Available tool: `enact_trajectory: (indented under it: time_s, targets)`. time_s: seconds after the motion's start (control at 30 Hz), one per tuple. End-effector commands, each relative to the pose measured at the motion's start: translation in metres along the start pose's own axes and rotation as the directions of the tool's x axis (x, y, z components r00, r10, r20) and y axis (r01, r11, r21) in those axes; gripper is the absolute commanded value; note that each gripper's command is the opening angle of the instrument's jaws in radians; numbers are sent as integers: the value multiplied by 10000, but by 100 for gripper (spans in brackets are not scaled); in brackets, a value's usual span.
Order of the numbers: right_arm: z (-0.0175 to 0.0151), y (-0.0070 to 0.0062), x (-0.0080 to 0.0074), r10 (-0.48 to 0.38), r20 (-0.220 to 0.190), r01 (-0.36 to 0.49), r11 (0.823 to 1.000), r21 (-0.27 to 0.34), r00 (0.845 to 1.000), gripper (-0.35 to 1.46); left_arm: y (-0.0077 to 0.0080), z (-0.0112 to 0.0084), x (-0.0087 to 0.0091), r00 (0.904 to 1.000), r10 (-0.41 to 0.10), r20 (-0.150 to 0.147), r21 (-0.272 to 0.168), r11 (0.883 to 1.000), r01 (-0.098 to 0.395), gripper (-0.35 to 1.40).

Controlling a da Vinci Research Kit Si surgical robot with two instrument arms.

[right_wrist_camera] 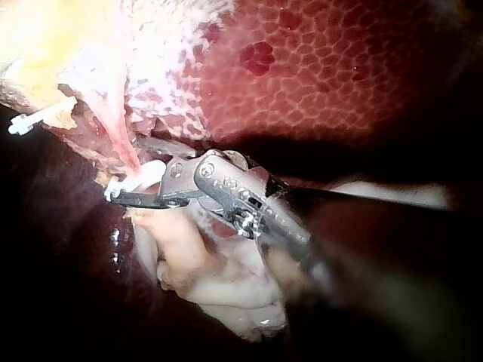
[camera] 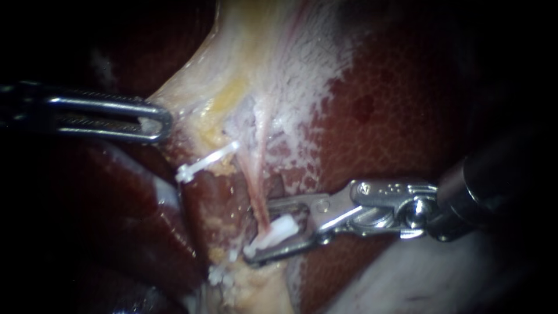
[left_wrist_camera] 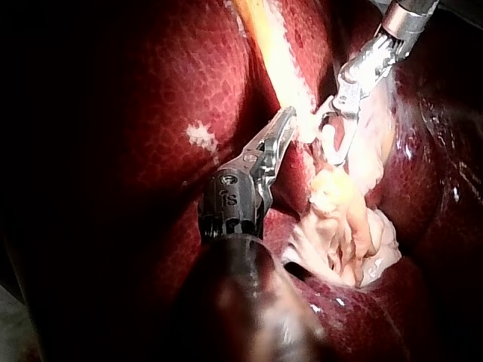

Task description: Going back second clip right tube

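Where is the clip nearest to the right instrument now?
Endoscope view, lower centre: the clip lies on the pink tube, between the open jaws of the right instrument.

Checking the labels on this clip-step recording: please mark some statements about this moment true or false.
1. A white clip lies between the jaws of the right instrument. True.
2. The right instrument's jaws lie shut together, holding nothing. False: they stand apart, with the clip and the pink tube between them.
3. A second white clip sits on the tissue nearer the left instrument. True.
4. The left instrument hangs free of the tissue. False: its jaws are shut on pale tissue.
5. No liver shows in the endoscope view. False: the mottled red liver fills the area above the right instrument.
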State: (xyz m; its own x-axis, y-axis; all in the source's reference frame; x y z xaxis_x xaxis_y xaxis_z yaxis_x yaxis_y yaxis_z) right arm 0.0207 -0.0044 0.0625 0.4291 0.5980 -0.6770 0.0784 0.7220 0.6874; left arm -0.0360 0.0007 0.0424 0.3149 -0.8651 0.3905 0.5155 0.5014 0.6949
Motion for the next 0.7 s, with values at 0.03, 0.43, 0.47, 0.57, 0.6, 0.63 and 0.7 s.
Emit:
enact_trajectory:
  time_s: [0.03,0.43,0.47,0.57,0.6,0.63,0.7]
  targets:
    - [2,0,-1,14,7,-14,10000,-16,10000,60,0,1,0,10000,-8,-2,-11,10000,8,-35]
    - [19,-5,-8,90,784,17,9908,-1353,9969,60,-1,2,0,10000,-10,2,-19,10000,10,-35]
    - [18,-5,-8,110,848,5,9909,-1346,9963,60,-1,2,0,10000,-10,2,-20,10000,10,-35]
    - [12,-7,-7,129,842,-16,9911,-1331,9964,60,-1,2,0,10000,-8,2,-19,10000,8,-35]
    - [10,-7,-6,140,839,-28,9912,-1325,9964,60,-1,2,0,10000,-8,2,-18,10000,8,-35]
    - [6,-7,-4,158,833,-47,9913,-1317,9964,60,-1,1,1,10000,-7,1,-17,10000,7,-35]
    - [0,-6,-1,186,825,-78,9915,-1302,9964,60,0,1,1,10000,-5,0,-14,10000,5,-35]
